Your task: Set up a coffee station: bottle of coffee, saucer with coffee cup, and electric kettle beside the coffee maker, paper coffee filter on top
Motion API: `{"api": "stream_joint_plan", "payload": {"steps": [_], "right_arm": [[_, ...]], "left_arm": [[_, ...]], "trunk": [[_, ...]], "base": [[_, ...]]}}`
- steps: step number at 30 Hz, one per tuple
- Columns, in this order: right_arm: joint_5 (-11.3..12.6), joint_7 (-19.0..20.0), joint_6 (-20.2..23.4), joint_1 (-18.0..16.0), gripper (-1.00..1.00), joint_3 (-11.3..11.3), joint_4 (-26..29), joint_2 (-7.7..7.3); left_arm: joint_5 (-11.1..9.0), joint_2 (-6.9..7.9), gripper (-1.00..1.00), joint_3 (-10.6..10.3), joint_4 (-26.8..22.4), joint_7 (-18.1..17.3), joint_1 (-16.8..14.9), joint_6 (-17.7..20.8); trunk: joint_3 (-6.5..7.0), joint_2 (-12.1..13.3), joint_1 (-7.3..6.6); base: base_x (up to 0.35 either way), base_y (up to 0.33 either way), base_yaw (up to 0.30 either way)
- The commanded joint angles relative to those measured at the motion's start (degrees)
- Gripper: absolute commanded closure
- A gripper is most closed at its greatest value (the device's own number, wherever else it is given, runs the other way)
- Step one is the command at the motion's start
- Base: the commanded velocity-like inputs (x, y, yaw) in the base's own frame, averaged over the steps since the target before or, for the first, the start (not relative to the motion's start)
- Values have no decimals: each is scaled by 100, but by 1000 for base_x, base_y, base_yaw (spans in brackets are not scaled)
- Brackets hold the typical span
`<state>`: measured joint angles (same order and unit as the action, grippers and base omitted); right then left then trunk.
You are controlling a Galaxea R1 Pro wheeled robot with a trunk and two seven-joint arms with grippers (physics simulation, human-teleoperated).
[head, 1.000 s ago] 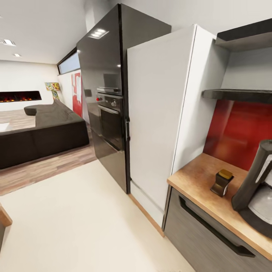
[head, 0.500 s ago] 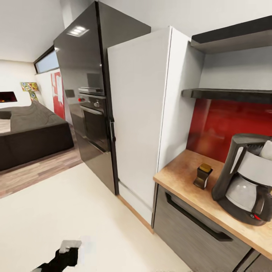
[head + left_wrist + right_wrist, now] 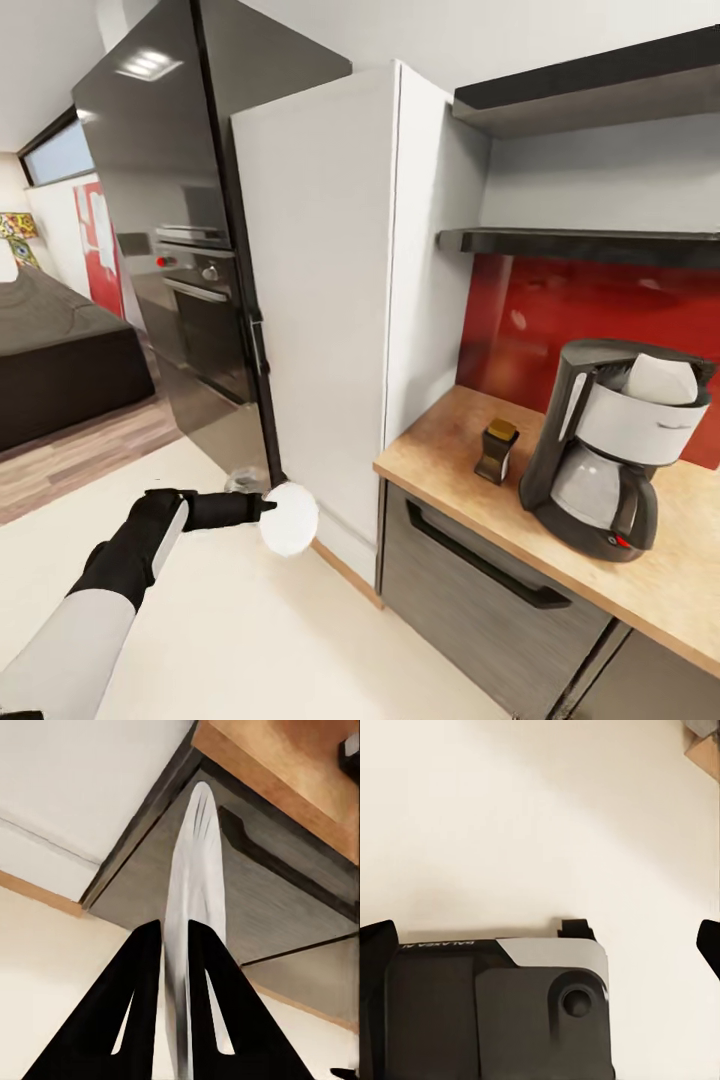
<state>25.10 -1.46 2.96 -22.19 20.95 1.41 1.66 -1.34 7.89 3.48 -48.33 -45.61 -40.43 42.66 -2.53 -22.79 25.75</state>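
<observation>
Left gripper (image 3: 262, 508) clamps the flat round white saucer (image 3: 290, 519) edge-on between its fingers, over the floor, well short of the light-wood counter (image 3: 455, 455). Right gripper state: cannot tell.

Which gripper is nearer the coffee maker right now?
Left. The left gripper, shut on the saucer, is out over the floor short of the counter with the coffee maker. The right gripper's fingertips point down at the floor.

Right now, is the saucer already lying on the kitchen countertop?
No, the saucer is held edge-on in the left gripper, out over the floor and short of the kitchen countertop.
</observation>
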Motion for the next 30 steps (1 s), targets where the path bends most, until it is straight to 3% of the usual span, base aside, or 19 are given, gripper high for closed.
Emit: {"api": "stream_joint_plan", "payload": {"steps": [1,4,9,14,17,23,30], "right_arm": [[47,-14,29,-4,-100,49,8,2],[47,-13,30,-4,-100,50,7,7],[47,-5,30,-4,-100,50,3,2],[47,-4,30,-4,-100,50,2,1],[47,-4,30,-4,-100,50,2,1],[47,-4,30,-4,-100,50,5,7],[47,-7,30,-4,-100,50,8,10]], "left_arm": [[19,-5,100,3,-3,-67,-92,185],[32,8,100,-17,-1,-274,-270,608],[30,68,100,-61,-1,-604,-380,889],[-39,9,100,-53,47,-727,-489,1416],[-172,5,100,-52,69,-927,-498,1507],[-327,-7,100,-33,77,-1844,-449,1550],[-485,-61,100,19,70,-2024,-408,1516]], "trunk": [[-21,-13,3],[-43,-13,3],[-80,-13,3],[-117,-13,3],[-139,-13,3],[-184,-13,3],[-237,-13,3]], "base": [[0,0,-206],[0,0,-199],[0,0,-194],[0,0,-191],[0,0,-190],[0,0,-190],[0,0,-179]]}}
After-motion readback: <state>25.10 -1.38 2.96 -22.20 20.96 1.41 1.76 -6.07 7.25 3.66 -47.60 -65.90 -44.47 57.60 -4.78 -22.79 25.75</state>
